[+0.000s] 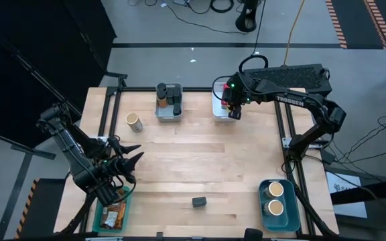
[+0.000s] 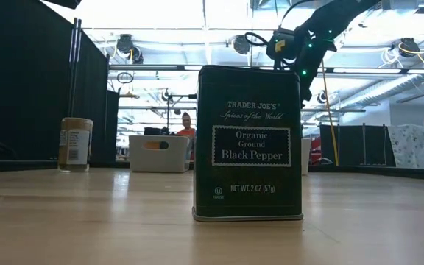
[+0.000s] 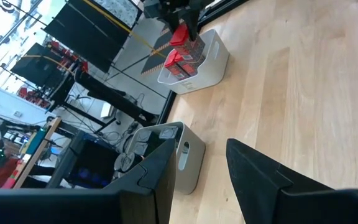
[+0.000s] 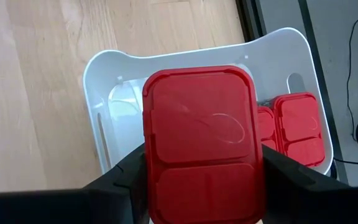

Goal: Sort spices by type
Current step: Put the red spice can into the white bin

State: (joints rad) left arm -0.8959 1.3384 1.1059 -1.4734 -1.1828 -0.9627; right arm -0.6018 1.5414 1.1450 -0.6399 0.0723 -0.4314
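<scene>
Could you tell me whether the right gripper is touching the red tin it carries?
Touching: the right wrist view shows the right gripper pressing both fingers against the red tin.

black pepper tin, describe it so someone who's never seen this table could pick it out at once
Start at the light wooden table and go to its near edge, between the teal bin and the blue bin. The small dark rectangular pepper tin stands there alone on bare wood. Unlike most of the other spices, it sits in no bin, and its black label reads Organic Ground Black Pepper.
</scene>
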